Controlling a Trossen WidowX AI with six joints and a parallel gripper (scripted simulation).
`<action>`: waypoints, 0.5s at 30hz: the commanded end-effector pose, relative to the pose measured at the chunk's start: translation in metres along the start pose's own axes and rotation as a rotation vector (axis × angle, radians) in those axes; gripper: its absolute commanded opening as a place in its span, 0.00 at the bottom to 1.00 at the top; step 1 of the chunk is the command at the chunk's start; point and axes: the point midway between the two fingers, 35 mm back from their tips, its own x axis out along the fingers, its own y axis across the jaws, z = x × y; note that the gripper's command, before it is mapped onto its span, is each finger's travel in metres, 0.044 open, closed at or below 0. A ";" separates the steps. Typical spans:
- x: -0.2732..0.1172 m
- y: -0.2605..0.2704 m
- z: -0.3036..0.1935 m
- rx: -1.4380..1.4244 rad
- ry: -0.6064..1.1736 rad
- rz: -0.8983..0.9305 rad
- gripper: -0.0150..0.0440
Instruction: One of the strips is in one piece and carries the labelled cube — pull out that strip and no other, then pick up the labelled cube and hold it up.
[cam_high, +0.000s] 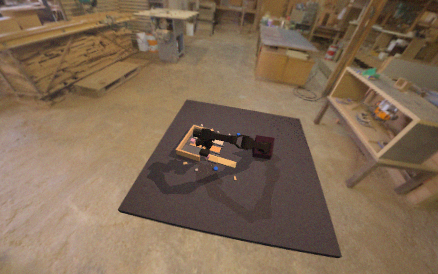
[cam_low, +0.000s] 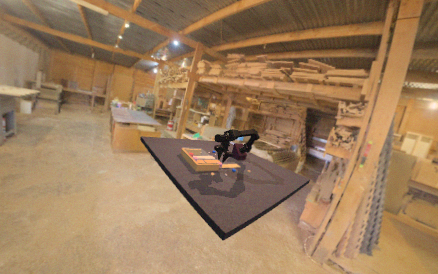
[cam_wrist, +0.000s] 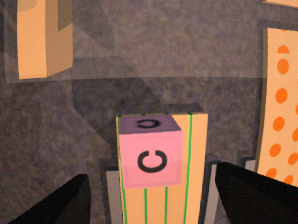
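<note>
The labelled cube (cam_wrist: 150, 159), pink with a C, sits on the green-lined strip (cam_wrist: 162, 216) between the gripper (cam_wrist: 149, 219) fingers, which stand half open, apart from it. The top view hides the cube under the arm (cam_high: 227, 140), near the worktop (cam_high: 280, 200) centre.

A slim matte-black jointed arm (cam_high: 235, 140) rises from a boxy dark maroon base (cam_high: 263, 146). Its pincer (cam_wrist: 152, 212) ends in two plain, blocky black fingers.
</note>
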 end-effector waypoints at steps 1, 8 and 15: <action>0.011 -0.001 -0.001 0.009 0.010 0.003 0.68; 0.022 -0.001 -0.001 0.009 0.010 0.004 0.68; 0.034 -0.001 -0.002 0.009 0.010 0.005 0.68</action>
